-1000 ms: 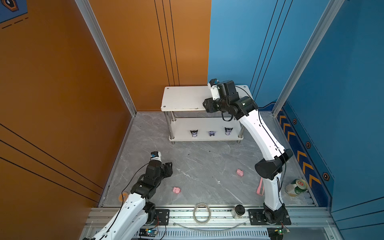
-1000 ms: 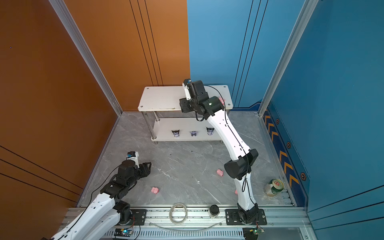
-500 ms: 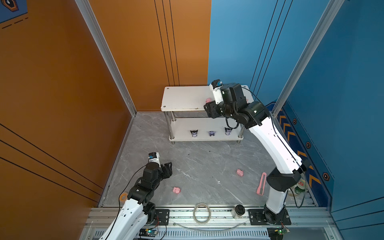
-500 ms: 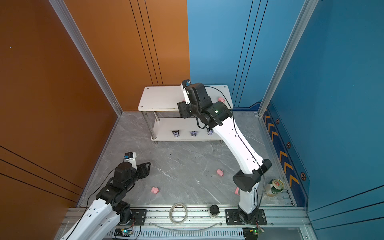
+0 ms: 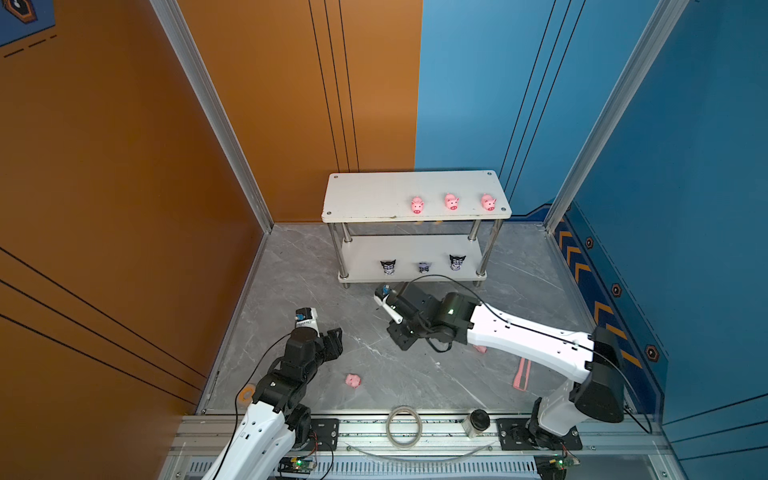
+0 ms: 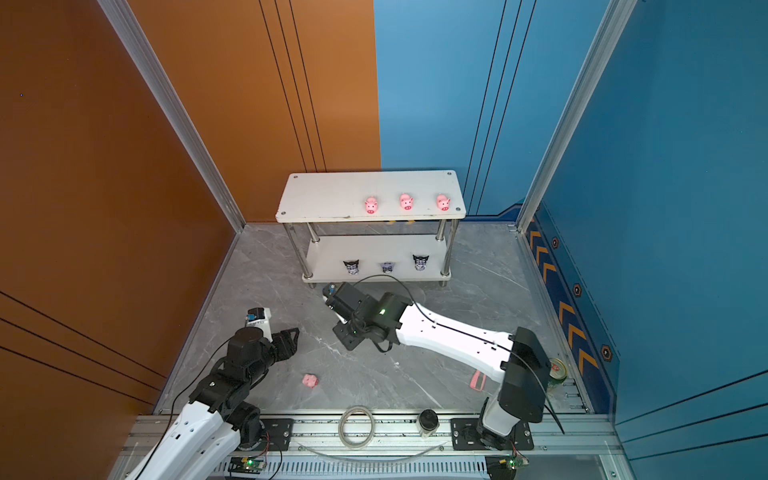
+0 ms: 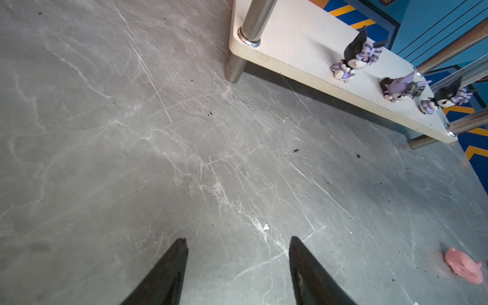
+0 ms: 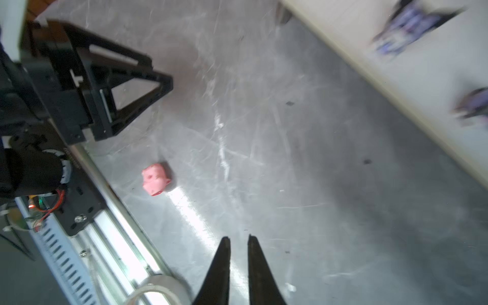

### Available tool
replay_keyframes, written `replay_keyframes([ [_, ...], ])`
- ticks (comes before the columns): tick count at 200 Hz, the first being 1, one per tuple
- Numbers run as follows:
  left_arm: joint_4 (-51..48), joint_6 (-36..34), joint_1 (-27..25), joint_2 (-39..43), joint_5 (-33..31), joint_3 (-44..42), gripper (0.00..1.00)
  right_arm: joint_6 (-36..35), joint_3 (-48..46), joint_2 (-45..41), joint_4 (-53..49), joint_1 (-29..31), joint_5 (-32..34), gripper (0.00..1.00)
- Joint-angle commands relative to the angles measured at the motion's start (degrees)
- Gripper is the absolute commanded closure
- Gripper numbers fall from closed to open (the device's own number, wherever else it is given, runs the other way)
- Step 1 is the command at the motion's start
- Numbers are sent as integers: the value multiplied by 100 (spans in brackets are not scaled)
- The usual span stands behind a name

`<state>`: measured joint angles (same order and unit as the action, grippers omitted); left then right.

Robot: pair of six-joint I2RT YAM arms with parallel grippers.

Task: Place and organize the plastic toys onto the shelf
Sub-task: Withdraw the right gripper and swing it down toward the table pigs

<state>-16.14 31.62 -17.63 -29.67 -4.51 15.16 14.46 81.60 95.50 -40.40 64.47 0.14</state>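
left gripper [image 7: 237, 240], jaws open and empty, and right gripper [image 8: 239, 237], jaws barely parted and empty, hover over grey marble tabletop [image 5: 291, 270]; small pink plastic pig [image 8: 155, 179] lies ahead of the right jaws, white two-tier shelf [image 5: 365, 195] beyond.

No legible text or labels

White-shelled, black-jointed left arm [image 5: 257, 436] and right arm [image 5: 519, 336], thin black cables looped outside. Small green light [image 5: 450, 311] on right wrist block. Matte black tapered fingers on left gripper [image 7: 237, 238], right gripper [image 8: 239, 237].
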Motion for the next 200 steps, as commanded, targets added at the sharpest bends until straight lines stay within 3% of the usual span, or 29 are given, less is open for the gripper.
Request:
replay_keyframes([
  [1,53,107,49,3,-269,89,37,-102,-34,417,461,468,-735,74],
  [30,-249,169,73,106,-612,102,43,-351,51,1051,832,838,-1172,94],
  [47,-571,215,92,255,-946,170,49,-238,81,1342,1103,839,-1489,98],
  [76,-936,229,144,693,-1357,187,52,-102,164,1680,1419,763,-1812,99],
  [128,-1150,256,272,1235,-1555,137,52,16,440,2133,1630,609,-2177,99],
  [200,-953,209,365,1108,-1390,78,51,253,438,2629,1811,192,-2424,99],
])
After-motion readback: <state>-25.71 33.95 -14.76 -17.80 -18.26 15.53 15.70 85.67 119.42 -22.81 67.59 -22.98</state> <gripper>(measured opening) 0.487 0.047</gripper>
